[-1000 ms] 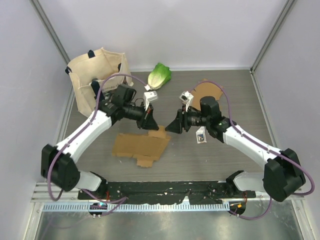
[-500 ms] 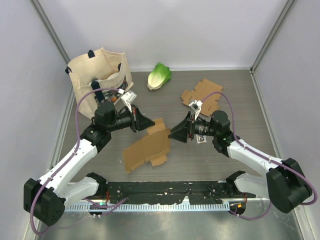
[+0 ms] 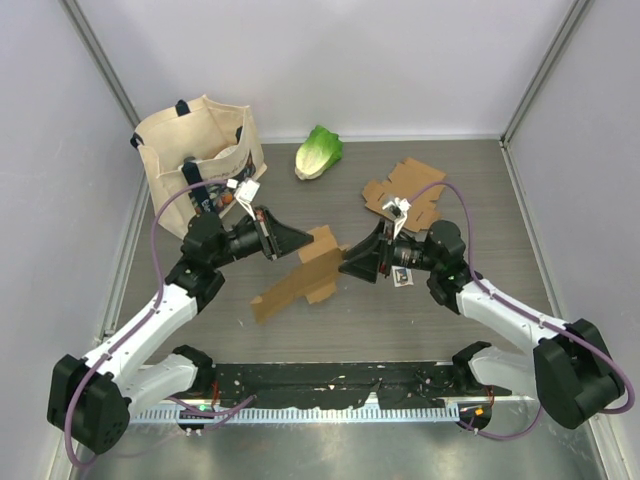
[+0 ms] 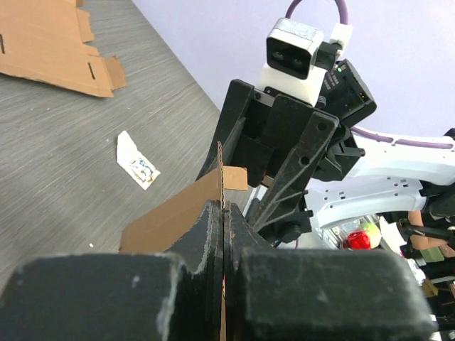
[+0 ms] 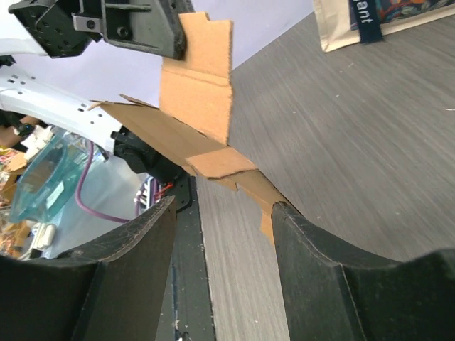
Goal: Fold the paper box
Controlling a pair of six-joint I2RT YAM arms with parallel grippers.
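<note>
A flat brown cardboard box blank is held tilted above the table at its middle. My left gripper is shut on the blank's upper edge; in the left wrist view the cardboard runs edge-on between the closed fingers. My right gripper is open and empty, just right of the blank. In the right wrist view the blank rises ahead of the spread fingers, one corner near the right finger.
A second flat cardboard blank lies at the back right. A cream tote bag stands at the back left, a lettuce behind centre. A small paper tag lies by the right gripper.
My left gripper has lifted the blank off the table and tilted it up on edge. The left arm moved mainly upward. The right gripper barely moved and stays open.
</note>
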